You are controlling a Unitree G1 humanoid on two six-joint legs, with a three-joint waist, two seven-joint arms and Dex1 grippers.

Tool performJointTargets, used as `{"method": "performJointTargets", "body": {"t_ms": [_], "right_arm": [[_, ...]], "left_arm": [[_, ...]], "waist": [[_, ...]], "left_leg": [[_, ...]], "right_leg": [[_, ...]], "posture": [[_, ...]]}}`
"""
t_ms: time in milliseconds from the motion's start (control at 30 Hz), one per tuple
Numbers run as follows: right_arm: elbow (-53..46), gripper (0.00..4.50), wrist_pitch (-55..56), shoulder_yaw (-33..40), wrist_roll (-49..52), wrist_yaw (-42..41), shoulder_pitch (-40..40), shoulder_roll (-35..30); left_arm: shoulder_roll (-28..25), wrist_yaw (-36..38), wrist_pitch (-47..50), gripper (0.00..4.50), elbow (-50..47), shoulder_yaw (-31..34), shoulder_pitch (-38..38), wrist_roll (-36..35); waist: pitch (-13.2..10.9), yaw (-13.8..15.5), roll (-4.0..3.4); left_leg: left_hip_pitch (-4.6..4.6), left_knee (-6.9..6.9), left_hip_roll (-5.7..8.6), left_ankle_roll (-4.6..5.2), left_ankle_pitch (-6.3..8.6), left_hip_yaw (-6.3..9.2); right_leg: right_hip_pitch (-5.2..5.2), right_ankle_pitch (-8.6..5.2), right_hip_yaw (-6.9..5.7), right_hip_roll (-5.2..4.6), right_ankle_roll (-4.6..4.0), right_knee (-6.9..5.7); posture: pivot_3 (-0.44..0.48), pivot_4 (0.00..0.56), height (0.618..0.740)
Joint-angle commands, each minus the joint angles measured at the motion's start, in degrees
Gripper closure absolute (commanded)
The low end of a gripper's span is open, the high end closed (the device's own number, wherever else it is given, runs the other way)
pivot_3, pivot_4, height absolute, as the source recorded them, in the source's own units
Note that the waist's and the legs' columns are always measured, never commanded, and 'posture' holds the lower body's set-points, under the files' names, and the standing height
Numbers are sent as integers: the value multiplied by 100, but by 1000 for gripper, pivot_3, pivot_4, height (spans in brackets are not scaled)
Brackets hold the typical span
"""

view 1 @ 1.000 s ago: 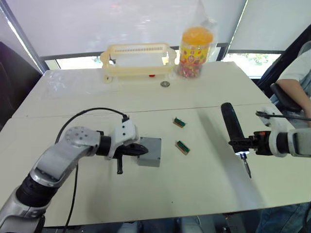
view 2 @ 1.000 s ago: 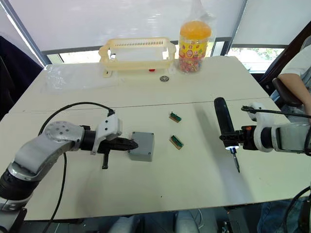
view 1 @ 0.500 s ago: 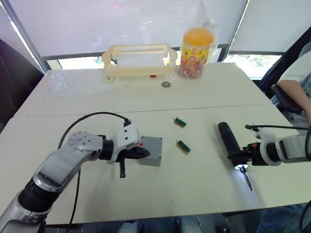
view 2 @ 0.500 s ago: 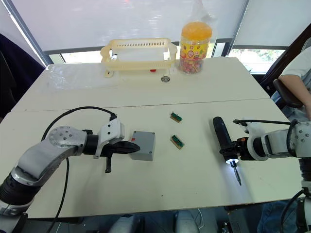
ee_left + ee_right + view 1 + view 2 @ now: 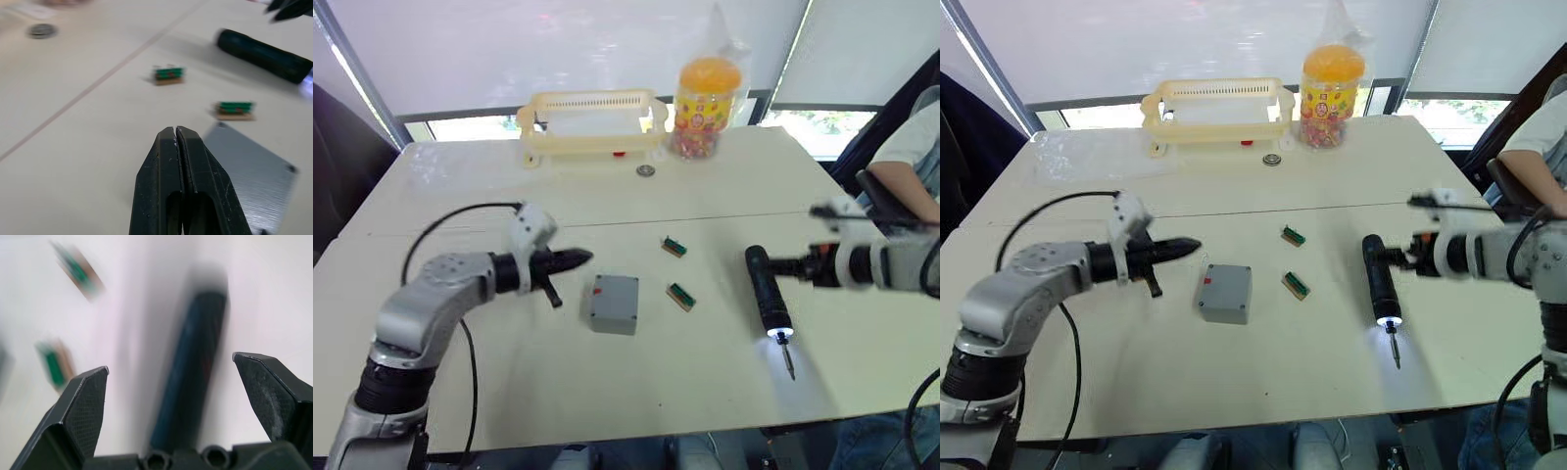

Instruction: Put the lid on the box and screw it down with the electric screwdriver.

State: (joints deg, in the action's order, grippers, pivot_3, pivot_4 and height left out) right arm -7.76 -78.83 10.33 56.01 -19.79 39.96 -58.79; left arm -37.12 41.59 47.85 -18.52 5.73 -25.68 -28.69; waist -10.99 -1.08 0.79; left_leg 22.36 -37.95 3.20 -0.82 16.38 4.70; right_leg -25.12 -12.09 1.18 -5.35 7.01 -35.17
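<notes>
The grey box (image 5: pixel 614 305) sits in the middle of the table with a small red mark on top. The lid (image 5: pixel 254 169) lies flat on it as its top face, corner holes showing. My left gripper (image 5: pixel 583 258) is shut on nothing, hovering a little to the left of the box and apart from it; its fingers (image 5: pixel 166 161) are pressed together. The black electric screwdriver (image 5: pixel 767 297) lies on the table to the right, its tip light (image 5: pixel 780 336) on. My right gripper (image 5: pixel 170 362) is open just over and to the right of the screwdriver's handle, near its rear end, not holding it.
A cream basket (image 5: pixel 590 122) and an orange-lidded candy jar (image 5: pixel 707 93) stand at the far edge, with a small round metal piece (image 5: pixel 647 170) in front. Two small green parts (image 5: pixel 674 247) (image 5: pixel 682 296) lie between box and screwdriver. A person's arm (image 5: pixel 906 186) is at the right.
My right gripper has opened and let go of the screwdriver, which now lies on the table. My left gripper has drawn back from the box, to the left and up.
</notes>
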Motion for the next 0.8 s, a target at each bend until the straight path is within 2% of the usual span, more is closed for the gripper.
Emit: {"method": "performJointTargets", "body": {"t_ms": [33, 167, 233, 300, 433, 800], "right_arm": [[-1006, 35, 344, -32, 181, -126, -250, 650], [-2067, 35, 1229, -619, -445, 151, -1086, 1644], [-2411, 35, 2222, -1374, -1456, 62, -1485, 1721], [-2411, 35, 2842, -1814, -2138, 142, -1734, 1863], [-2158, 35, 3421, -2122, -2839, 139, -1906, 2120], [-1736, 35, 4004, -2674, -3962, -181, -2093, 2478]], "left_arm": [[-5, -247, -172, 4500, -70, 50, 410, 197], [177, -470, -240, 4500, -202, -35, 858, 260], [300, -524, -338, 4500, -184, -156, 1025, 309], [369, -534, -506, 4500, -127, -326, 1199, 434], [484, -547, -520, 4500, -157, -473, 1285, 434], [597, -185, -929, 4500, 564, -1071, 612, 694]], "waist": [[3, 6, 9], [0, 84, 5], [-1, 145, 3], [2, 173, 7], [2, 171, 7], [2, 161, 6]], "left_leg": [[-1, 0, -2, 2, 2, 4], [4, -1, -4, -2, 0, 19], [13, -5, 8, -14, -7, 17], [12, -15, 15, -15, -8, 10], [5, -17, 15, -16, -8, 11], [3, -15, 14, -18, -9, 12]], "right_leg": [[1, 0, 0, 3, -1, -1], [-3, 1, 4, -7, -3, -8], [-11, 4, 7, -21, 1, -8], [-5, 7, 12, -25, 6, -1], [5, 7, 12, -25, 6, 4], [1, 10, 7, -20, 2, -4]], "posture": [[0, 150, 740], [0, 150, 740], [0, 150, 740], [0, 150, 740], [0, 150, 740], [0, 150, 740]]}}
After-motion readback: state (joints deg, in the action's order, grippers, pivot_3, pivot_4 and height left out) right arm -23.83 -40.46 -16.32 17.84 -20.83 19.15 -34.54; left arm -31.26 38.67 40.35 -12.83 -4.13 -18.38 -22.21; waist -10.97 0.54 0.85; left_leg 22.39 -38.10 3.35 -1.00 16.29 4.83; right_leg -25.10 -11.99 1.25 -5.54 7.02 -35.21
